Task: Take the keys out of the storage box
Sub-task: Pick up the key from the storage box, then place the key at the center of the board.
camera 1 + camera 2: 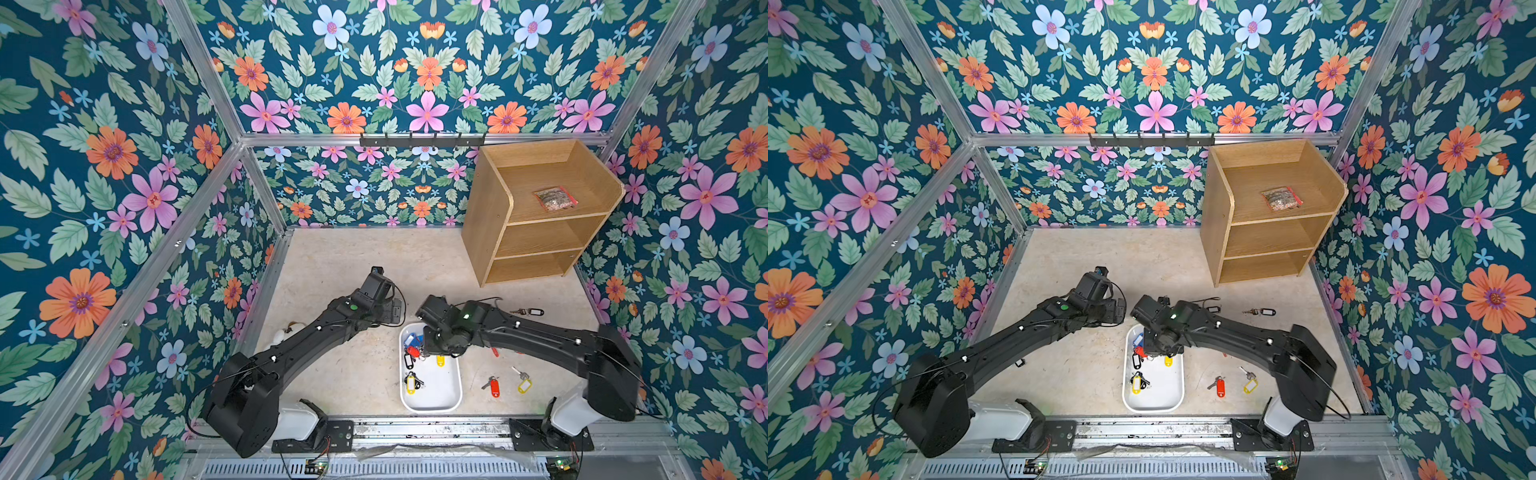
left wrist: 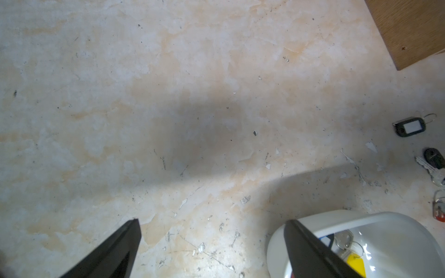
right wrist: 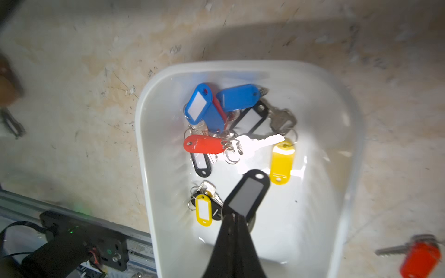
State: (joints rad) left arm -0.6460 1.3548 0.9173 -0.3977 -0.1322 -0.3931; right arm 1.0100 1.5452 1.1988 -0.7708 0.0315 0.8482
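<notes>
The right gripper (image 3: 234,217) pinches the near end of a black key tag (image 3: 248,195), which points lengthwise away from it, over the storage box (image 3: 240,64).

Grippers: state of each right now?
Left gripper: open, empty.
Right gripper: shut on black key tag, over the storage box.

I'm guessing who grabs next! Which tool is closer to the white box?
Right. The right tool hangs over the white box, pinching a black tag. The left tool stands open just outside its far end.
</notes>
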